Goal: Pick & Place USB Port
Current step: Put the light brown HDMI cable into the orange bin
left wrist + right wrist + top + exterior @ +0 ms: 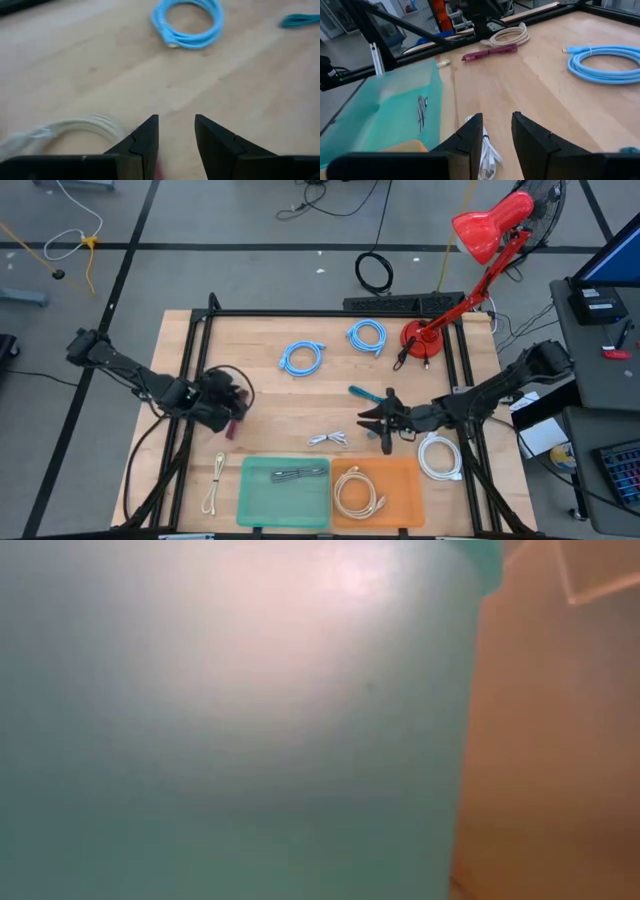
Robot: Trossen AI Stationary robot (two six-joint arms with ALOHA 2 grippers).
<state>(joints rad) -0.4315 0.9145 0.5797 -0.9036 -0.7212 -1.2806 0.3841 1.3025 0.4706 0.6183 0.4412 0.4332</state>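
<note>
Several coiled cables lie on the wooden table. A small white cable (328, 439) (487, 155) lies loose just in front of my right gripper (367, 425) (497, 127), which is open and well above the wood. One of its strands runs under one finger in the wrist view, and I cannot see contact. My left gripper (233, 413) (176, 127) is open near the table's left side. It stands beside a cream coil (75, 127) (510, 35) and a maroon cable (490, 51) (233, 426). A grey cable (298, 473) (421, 110) rests inside the green bin (255, 505).
An orange bin (410, 505) holding a cream coil adjoins the green bin at the near edge. Two blue coils (301, 357) (367, 336), a teal cable (362, 392), a white coil (440, 455) and a beige cable (214, 485) lie about. A red lamp (425, 338) stands far right. The low view is blocked by the bins.
</note>
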